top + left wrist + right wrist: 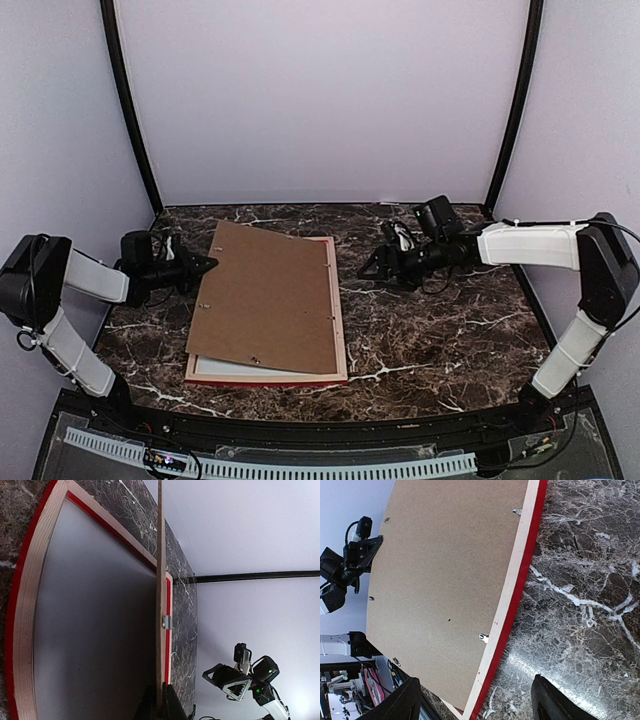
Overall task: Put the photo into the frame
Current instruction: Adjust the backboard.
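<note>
While the frame point(341, 330) lies back-up on the marble table point(450, 330), a bit left of centre in the overhead view, the left gripper point(207, 265) is clamped tight on the left edge of the brown board point(268, 295) that sits over it. From its own wrist view the board point(161, 555) shows edge-on as a thin line running up the middle, with a dark finger point(149, 705) pressed against each side at the bottom. So that edge is lifted off the frame and the board slopes down toward the frame's right rail. It's a little skewed too: in the overhead shot its upper left corner pokes out past the frame's top rail, and a white strip point(240, 368) shows under it along the lower edge. Under the raised board, the left wrist view shows the pale wood back of the frame point(26, 630), red outside it and a flat pale grey surface inside. The photo I can't make out in any view

The right gripper point(368, 268) sits just off the upper part of the frame's right side, not touching it, jaws spread wide with nothing in them. Its wrist view has the two fingers point(407, 700) far apart along the bottom, with only marble and the frame's edge point(512, 580) between them. Small metal tabs point(484, 638) stick out along the board's edge there
</note>
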Controlling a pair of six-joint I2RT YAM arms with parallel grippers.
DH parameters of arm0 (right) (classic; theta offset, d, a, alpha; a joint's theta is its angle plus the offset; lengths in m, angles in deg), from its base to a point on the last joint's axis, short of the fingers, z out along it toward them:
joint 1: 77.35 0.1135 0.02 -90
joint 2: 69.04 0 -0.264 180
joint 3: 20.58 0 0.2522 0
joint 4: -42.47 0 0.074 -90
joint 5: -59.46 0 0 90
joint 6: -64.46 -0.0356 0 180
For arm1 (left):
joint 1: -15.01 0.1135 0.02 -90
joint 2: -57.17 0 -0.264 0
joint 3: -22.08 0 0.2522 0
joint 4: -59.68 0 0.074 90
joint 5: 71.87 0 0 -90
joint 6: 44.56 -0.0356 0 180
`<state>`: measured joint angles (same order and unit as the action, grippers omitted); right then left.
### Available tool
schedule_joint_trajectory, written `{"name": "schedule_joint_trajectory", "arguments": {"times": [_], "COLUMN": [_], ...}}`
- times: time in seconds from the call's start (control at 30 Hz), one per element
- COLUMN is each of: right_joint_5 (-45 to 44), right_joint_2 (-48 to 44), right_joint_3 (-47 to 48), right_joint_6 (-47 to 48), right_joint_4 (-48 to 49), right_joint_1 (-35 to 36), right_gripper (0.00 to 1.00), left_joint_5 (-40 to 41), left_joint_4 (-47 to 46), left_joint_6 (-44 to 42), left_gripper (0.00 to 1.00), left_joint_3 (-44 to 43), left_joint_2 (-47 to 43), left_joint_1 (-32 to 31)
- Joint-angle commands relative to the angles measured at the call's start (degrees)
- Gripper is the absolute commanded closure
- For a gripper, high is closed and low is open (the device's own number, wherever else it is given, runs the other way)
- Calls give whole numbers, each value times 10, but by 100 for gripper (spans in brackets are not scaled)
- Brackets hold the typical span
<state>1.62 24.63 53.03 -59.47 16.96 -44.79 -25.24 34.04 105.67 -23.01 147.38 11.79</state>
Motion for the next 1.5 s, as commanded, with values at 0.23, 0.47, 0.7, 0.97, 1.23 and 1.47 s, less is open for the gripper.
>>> {"name": "schedule_joint_trajectory", "arguments": {"times": [0.23,0.47,0.7,0.97,1.23,1.47], "right_joint_5": [0,-1,-12,-20,-23,-25], "right_joint_2": [25,38,58,78,83,83], "right_joint_3": [-14,-18,-7,14,20,19], "right_joint_6": [-7,-12,-10,-6,-3,2], "right_joint_4": [33,42,36,25,18,15], "right_joint_1": [-2,-2,9,24,25,25], "right_gripper": [24,24,25,25,25,25], "left_joint_5": [5,-7,-23,-27,-38,-59], "left_joint_4": [34,37,24,61,105,101], "left_joint_6": [-54,-62,-59,-85,-95,-56], "left_gripper": [90,85,99,100,100,100], "left_joint_3": [13,10,11,-3,-21,-35], "left_joint_2": [-2,21,42,32,-17,-56], "left_joint_1": [-8,-9,-8,-8,-9,-8]}}
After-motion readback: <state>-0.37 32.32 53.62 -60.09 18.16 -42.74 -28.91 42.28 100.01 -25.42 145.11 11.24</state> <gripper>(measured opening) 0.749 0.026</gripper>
